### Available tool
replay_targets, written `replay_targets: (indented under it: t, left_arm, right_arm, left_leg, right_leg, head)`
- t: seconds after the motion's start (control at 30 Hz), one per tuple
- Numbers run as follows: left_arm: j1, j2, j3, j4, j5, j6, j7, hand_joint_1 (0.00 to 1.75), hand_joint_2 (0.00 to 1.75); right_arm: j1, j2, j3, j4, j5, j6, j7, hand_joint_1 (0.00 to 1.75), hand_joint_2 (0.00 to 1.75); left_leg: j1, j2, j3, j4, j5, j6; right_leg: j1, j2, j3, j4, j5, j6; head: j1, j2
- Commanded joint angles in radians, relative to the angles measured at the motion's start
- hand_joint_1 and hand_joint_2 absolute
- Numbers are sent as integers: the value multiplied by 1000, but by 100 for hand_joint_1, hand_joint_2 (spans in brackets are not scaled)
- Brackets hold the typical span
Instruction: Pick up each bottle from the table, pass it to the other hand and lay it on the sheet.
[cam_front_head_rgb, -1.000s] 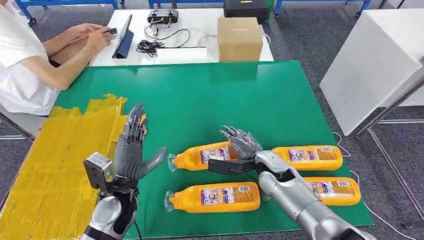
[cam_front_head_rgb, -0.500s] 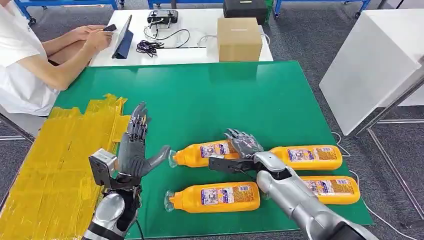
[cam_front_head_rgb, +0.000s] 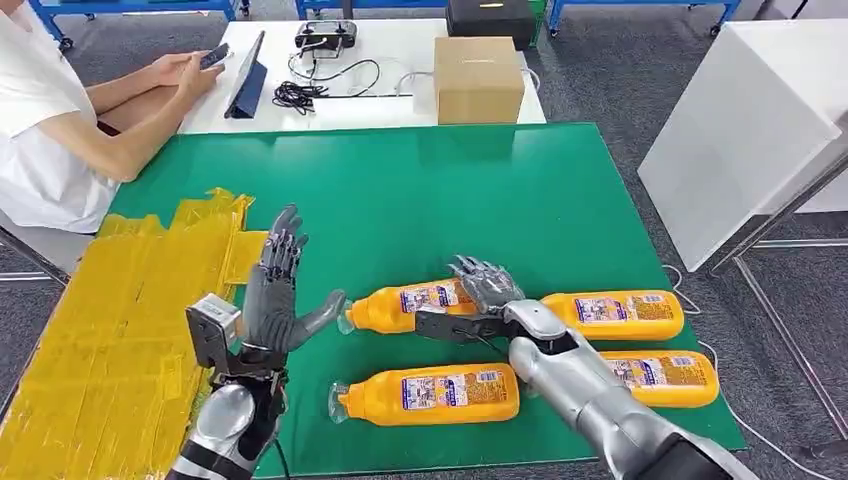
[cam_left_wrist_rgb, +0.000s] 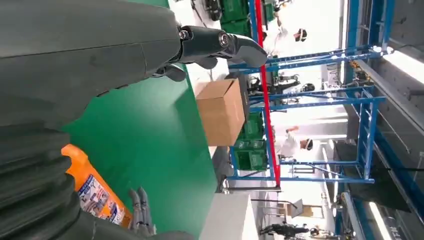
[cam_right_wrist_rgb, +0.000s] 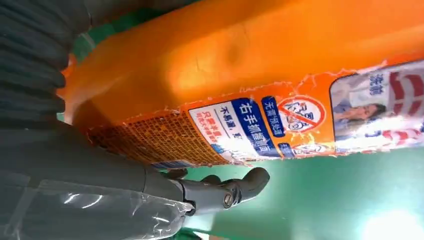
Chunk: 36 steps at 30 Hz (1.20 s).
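Note:
Four orange bottles lie on the green table (cam_front_head_rgb: 420, 190): far left (cam_front_head_rgb: 405, 305), far right (cam_front_head_rgb: 615, 313), near left (cam_front_head_rgb: 430, 393), near right (cam_front_head_rgb: 665, 378). My right hand (cam_front_head_rgb: 485, 290) lies over the base end of the far left bottle (cam_right_wrist_rgb: 250, 65), fingers draped across its top. Its thumb (cam_right_wrist_rgb: 225, 192) stretches along the near side without closing on it, and the bottle still rests on the table. My left hand (cam_front_head_rgb: 275, 295) stands upright with its fingers spread and holds nothing, its thumb close to that bottle's cap. The yellow sheet (cam_front_head_rgb: 110, 330) covers the table's left part.
A person (cam_front_head_rgb: 50, 120) sits at the far left holding a phone. A white table behind carries a tablet, cables and a cardboard box (cam_front_head_rgb: 478, 78). A white block (cam_front_head_rgb: 740, 120) stands to the right of the table.
My left hand has drifted right, toward the cap of the far left bottle. My right hand has settled slightly lower over that bottle. The far left bottle has moved slightly away from the near edge.

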Motion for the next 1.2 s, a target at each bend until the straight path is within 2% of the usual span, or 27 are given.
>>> replay_targets:
  t: [0.03, 0.17, 0.37, 0.43, 0.5, 0.57, 0.7, 0.9, 0.97, 1.0, 1.13, 1.2]
  left_arm:
    - [-36, 0, -15, 62, 5, 14, 9, 0, 175]
    - [-19, 0, -10, 43, 0, 19, 10, 0, 175]
    - [26, 3, -12, -5, -23, 25, 14, 0, 175]
    - [58, 1, -17, -32, -43, 22, 19, 0, 175]
    - [67, 0, -20, -38, -46, 22, 19, 0, 175]
    - [79, 1, -24, -46, -67, 27, 25, 0, 175]
    - [67, 21, -46, -32, -125, 28, 61, 0, 175]
    - [1, 45, -83, 2, -204, -3, 105, 0, 175]
    - [-14, 45, -92, 14, -204, -7, 108, 0, 175]
    - [-19, 45, -95, 19, -194, -13, 108, 0, 175]
    - [-24, 44, -96, 26, -192, -14, 107, 0, 175]
    - [-33, 49, -103, 36, -172, -22, 104, 0, 175]
  right_arm:
    - [-13, 50, 9, 148, 40, -120, 9, 175, 175]
    - [39, 61, -79, 38, 35, -224, -16, 175, 175]
    - [146, 68, -186, -136, 42, -321, -32, 175, 175]
    - [224, 75, -244, -234, 36, -384, -52, 175, 175]
    - [240, 72, -246, -259, 42, -384, -51, 175, 175]
    - [291, 95, -302, -328, 32, -474, -73, 175, 175]
    - [391, 137, -419, -506, -117, -554, -173, 175, 175]
    - [437, 185, -524, -610, -355, -527, -322, 175, 175]
    - [442, 197, -531, -623, -438, -491, -365, 175, 175]
    - [446, 197, -524, -634, -503, -438, -391, 175, 175]
    - [447, 197, -521, -630, -505, -437, -392, 175, 175]
    - [449, 182, -506, -635, -608, -330, -425, 175, 175]
  left_leg:
    - [1, 0, 3, -2, 1, -1]
    - [1, -1, 3, -1, 0, -1]
    - [1, 0, 3, -1, -1, -1]
    - [0, -1, 1, -1, -1, -1]
    - [1, -1, 4, -2, -2, -2]
    - [1, -1, 2, -1, -2, -1]
    - [0, -2, -3, 0, -1, -1]
    - [0, -3, -4, 0, 0, -1]
    - [0, -3, -4, 0, 0, -1]
    - [0, -3, -3, 0, -1, -1]
    - [0, -2, -2, -1, 0, -1]
    - [1, -1, -1, -1, -1, -1]
  right_leg:
    - [1, -1, 3, -3, 1, 0]
    - [1, -1, 3, -1, 0, 0]
    - [1, 0, 3, -1, -1, 0]
    - [0, -1, 2, -1, -1, 0]
    - [1, -1, 5, -3, -2, 0]
    - [1, -1, 3, -2, -1, 0]
    - [0, -2, -2, -1, -1, 0]
    - [0, -2, -3, 0, -1, 0]
    - [0, -3, -3, 0, -1, 0]
    - [0, -3, -2, 0, -1, 0]
    - [0, -2, -2, -1, -1, 0]
    - [1, -2, -1, -1, -1, 0]
  head:
    - [0, 0]
    - [0, 0]
    - [0, 0]
    - [0, 0]
    - [0, 0]
    - [0, 0]
    - [0, 0]
    - [0, 0]
    - [0, 0]
    - [0, 0]
    - [0, 0]
    - [0, 0]
